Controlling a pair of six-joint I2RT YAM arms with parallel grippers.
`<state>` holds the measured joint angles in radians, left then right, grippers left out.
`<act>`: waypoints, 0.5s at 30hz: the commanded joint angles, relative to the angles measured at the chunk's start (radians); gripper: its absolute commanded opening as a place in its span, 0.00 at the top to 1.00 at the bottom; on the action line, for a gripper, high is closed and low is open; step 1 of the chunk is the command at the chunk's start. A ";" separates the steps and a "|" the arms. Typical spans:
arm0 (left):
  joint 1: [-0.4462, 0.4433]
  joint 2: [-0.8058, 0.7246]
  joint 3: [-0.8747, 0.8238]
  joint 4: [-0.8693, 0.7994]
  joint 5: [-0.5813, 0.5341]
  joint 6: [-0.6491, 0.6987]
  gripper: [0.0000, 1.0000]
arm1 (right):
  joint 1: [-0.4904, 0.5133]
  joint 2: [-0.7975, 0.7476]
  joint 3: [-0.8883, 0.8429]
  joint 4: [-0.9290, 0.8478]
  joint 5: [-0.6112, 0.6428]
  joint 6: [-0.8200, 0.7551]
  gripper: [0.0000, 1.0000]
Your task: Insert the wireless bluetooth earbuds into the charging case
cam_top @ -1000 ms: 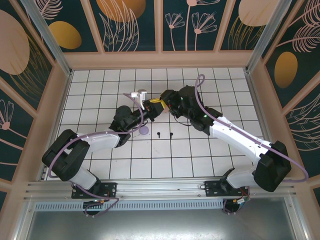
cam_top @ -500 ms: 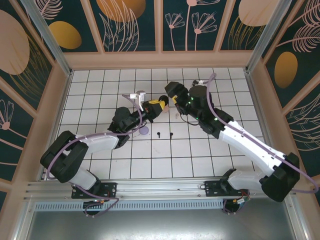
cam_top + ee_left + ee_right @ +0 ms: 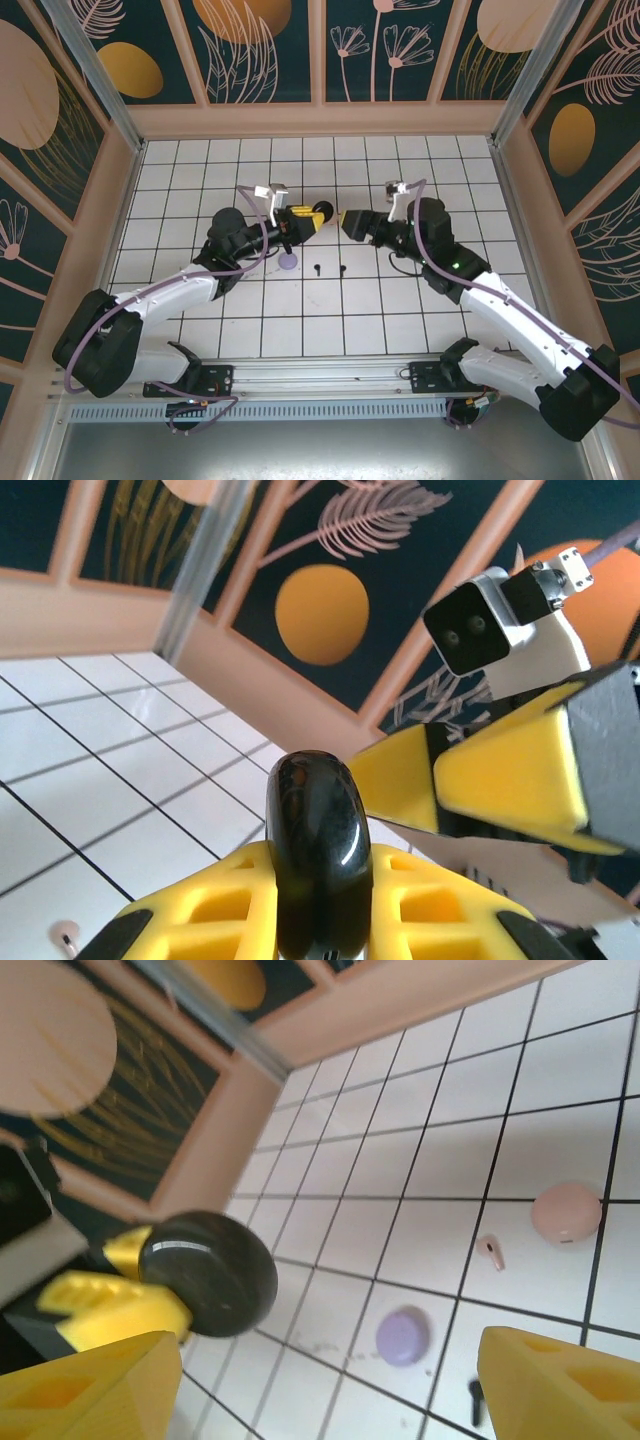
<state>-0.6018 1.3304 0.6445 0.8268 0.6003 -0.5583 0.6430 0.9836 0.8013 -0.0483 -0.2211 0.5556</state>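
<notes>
The black case (image 3: 310,850) was smooth, glossy plastic with bright highlights. The yellow fingers (image 3: 215,895) of the left gripper (image 3: 312,880) looked matt, like moulded plastic. At 5 o'clock in the right wrist view, the blurred lilac case (image 3: 403,1337) seemed satin. The white tiles (image 3: 430,1170) shone faintly.

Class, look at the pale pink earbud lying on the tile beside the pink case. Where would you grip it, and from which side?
Grip the pale pink earbud across its slim body, coming straight down from above, I'd judge. It lies flat and elongated on the tile, clear of the pink case, so jaws closing across its short width have room either side.
</notes>
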 commanded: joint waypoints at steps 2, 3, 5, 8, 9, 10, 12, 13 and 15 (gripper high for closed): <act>0.005 -0.004 0.052 -0.054 0.163 0.030 1.00 | -0.005 -0.030 -0.033 0.069 -0.106 -0.187 0.22; 0.005 0.000 0.053 -0.054 0.176 0.027 1.00 | -0.005 -0.027 -0.033 0.070 -0.113 -0.203 0.22; 0.005 0.008 0.057 -0.048 0.197 0.020 1.00 | -0.005 -0.014 -0.026 0.069 -0.122 -0.219 0.22; 0.005 0.019 0.059 -0.036 0.211 0.008 1.00 | -0.006 0.008 -0.015 0.079 -0.143 -0.230 0.23; 0.005 0.022 0.060 -0.032 0.214 0.003 1.00 | -0.006 0.016 -0.009 0.085 -0.147 -0.232 0.23; 0.005 0.026 0.062 -0.028 0.217 0.000 1.00 | -0.005 0.023 -0.005 0.086 -0.149 -0.233 0.23; 0.005 0.032 0.065 -0.022 0.224 -0.006 1.00 | -0.005 0.037 0.004 0.088 -0.141 -0.236 0.24; 0.005 0.033 0.066 -0.019 0.228 -0.009 1.00 | -0.005 0.043 0.008 0.089 -0.140 -0.238 0.24; 0.005 0.035 0.066 -0.009 0.232 -0.016 1.00 | -0.007 0.060 0.018 0.086 -0.129 -0.243 0.25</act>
<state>-0.6018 1.3579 0.6819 0.7807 0.7891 -0.5575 0.6426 1.0283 0.7799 -0.0025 -0.3428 0.3450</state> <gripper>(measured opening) 0.199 0.751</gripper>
